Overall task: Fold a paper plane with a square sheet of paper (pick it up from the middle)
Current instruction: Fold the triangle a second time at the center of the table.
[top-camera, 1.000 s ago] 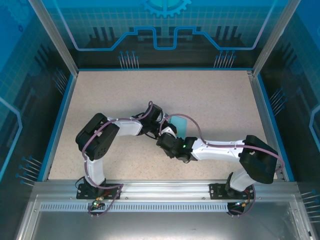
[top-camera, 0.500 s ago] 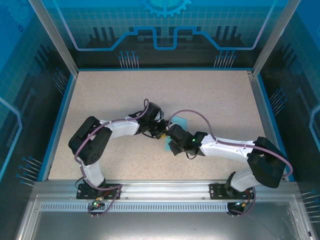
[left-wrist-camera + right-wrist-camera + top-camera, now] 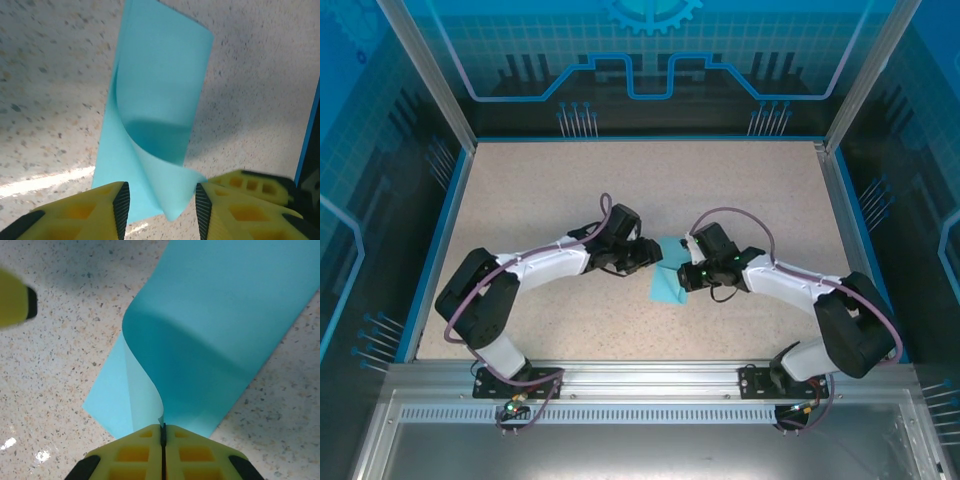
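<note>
The speckled beige table (image 3: 540,190) is framed by a blue rim (image 3: 437,250). The square sheet of paper (image 3: 667,287) lies on it, well apart from that rim, one edge curled upward.

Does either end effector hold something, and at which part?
The right end effector pinches the square sheet of paper at its lifted, curled edge. The left end effector is open, clamping nothing.

From above we see only part of the square sheet of paper (image 3: 666,288), the rest under the left gripper (image 3: 653,257) and right gripper (image 3: 686,272). The left wrist view clips its far corner; the right wrist view cuts off its far end, and a blurred yellow fingertip (image 3: 11,302) at the left edge
</note>
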Motion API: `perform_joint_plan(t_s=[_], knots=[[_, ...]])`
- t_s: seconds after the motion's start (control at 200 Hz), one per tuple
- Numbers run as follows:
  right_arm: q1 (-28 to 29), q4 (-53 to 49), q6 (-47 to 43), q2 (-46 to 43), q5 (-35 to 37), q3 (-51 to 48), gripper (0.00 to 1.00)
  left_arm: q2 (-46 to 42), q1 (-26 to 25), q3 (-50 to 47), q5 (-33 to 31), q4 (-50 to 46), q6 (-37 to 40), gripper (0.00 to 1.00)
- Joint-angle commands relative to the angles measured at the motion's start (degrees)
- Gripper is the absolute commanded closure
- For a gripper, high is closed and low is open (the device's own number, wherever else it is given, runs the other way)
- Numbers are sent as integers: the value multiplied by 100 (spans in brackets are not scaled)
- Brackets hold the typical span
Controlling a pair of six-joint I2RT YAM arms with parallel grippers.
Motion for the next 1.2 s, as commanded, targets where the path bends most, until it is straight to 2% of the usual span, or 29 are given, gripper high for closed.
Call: perform_joint_plan(t_s=[0.0, 0.2, 0.495, 1.195], knots=[[-185, -211, -221, 265, -395, 161, 93, 1, -193, -74, -108, -92, 167, 60], [-285, -438, -406, 676, -284, 466, 94, 132, -401, -83, -136, 100, 68, 65], [-404, -750, -635, 1006, -101, 809, 94, 233, -467, -152, -194, 235, -41, 66], [-450, -879, -496, 1155, -14, 970, 93, 406, -476, -61, -166, 225, -47, 67]])
